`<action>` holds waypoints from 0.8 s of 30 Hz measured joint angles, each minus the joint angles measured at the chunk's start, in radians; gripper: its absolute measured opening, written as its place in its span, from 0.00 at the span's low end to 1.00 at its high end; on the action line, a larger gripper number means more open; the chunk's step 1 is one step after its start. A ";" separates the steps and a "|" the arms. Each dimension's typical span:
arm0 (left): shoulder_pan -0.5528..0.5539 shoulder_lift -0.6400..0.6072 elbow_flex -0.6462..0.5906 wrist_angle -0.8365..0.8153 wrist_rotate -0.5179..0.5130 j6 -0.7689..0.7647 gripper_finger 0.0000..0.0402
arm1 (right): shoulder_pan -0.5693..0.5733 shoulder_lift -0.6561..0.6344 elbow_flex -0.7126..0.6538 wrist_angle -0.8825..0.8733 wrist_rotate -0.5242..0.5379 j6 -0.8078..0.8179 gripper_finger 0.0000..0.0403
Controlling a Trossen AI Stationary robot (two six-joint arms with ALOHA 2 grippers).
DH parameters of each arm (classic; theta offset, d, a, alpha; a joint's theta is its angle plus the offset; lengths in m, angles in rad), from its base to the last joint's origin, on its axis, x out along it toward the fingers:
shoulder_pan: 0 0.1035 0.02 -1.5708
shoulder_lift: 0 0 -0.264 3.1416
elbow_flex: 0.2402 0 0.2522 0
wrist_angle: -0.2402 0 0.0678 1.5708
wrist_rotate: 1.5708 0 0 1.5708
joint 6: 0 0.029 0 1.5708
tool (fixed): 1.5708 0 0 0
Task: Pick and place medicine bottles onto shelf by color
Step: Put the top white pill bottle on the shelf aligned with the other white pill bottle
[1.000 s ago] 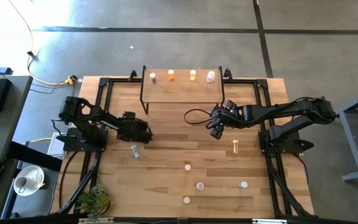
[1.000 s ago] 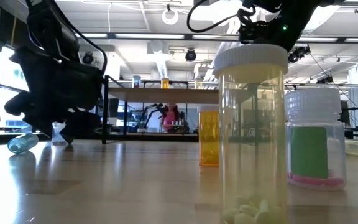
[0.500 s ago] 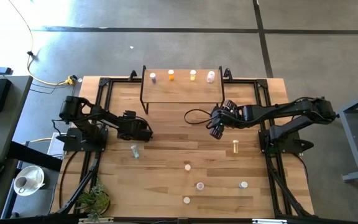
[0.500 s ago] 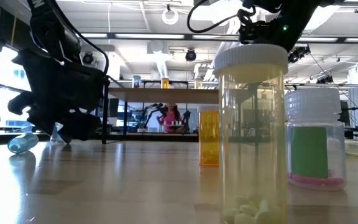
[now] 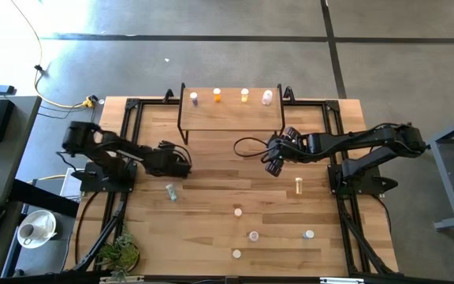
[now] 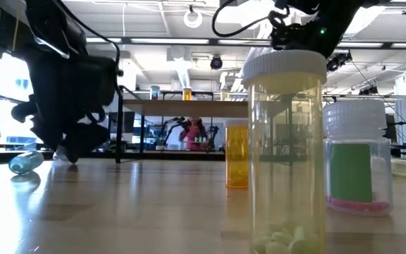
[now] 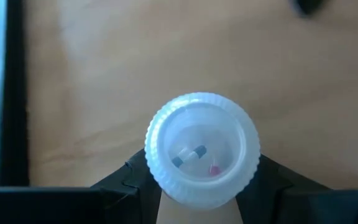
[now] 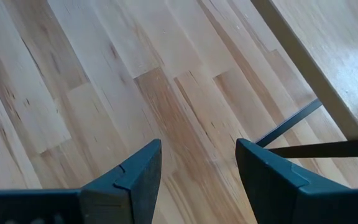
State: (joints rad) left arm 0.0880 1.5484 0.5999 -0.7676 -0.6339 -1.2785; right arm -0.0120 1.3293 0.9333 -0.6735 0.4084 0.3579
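The shelf (image 5: 231,117) stands at the table's far middle with several small medicine bottles along its far edge, among them an orange one (image 5: 217,95). More bottles lie or stand on the table: a pale blue one (image 5: 171,191) on its side, a yellow one (image 5: 298,185), and others near the front (image 5: 254,235). My left gripper (image 5: 183,164), left of the shelf, is shut on a clear bottle with a white ribbed cap (image 7: 201,149). My right gripper (image 8: 197,162) hangs open over bare wood in front of the shelf's right end. My left gripper pinches the clear bottle between its two fingers, one on each side of the white ribbed cap (image 7: 155,177). The fingers slant down from the table's left side. The bottle's round end faces the wrist camera, so it sits tilted. Whether its other end touches the table I cannot tell.
Close to the low camera stand a tall clear yellow bottle (image 6: 285,155), an orange one (image 6: 237,155) and a white one with a green label (image 6: 358,159). Black frame rails (image 5: 132,118) run along the table's sides. A potted plant (image 5: 120,254) sits at the near left corner.
My left arm has drawn its upper part back toward the table's left edge, and its hand has rolled slightly over the same spot. The right arm has kept still.
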 joint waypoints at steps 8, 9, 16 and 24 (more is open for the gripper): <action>-0.095 -0.205 0.000 0.016 0.075 0.199 0.37 | 0.000 0.000 0.000 0.011 -0.008 -0.008 0.49; -0.108 -0.228 0.000 0.023 0.082 0.224 0.37 | 0.000 0.000 0.000 0.021 -0.020 -0.009 0.49; -0.187 -0.352 0.000 0.120 0.113 0.416 0.37 | 0.002 0.000 0.000 0.163 -0.129 -0.097 0.49; -0.221 -0.390 0.001 0.413 0.146 0.757 0.37 | 0.002 0.000 0.000 0.404 -0.235 -0.251 0.49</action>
State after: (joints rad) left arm -0.1333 1.1582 0.6010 -0.3544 -0.4883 -0.5213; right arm -0.0101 1.3293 0.9337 -0.2695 0.1736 0.1074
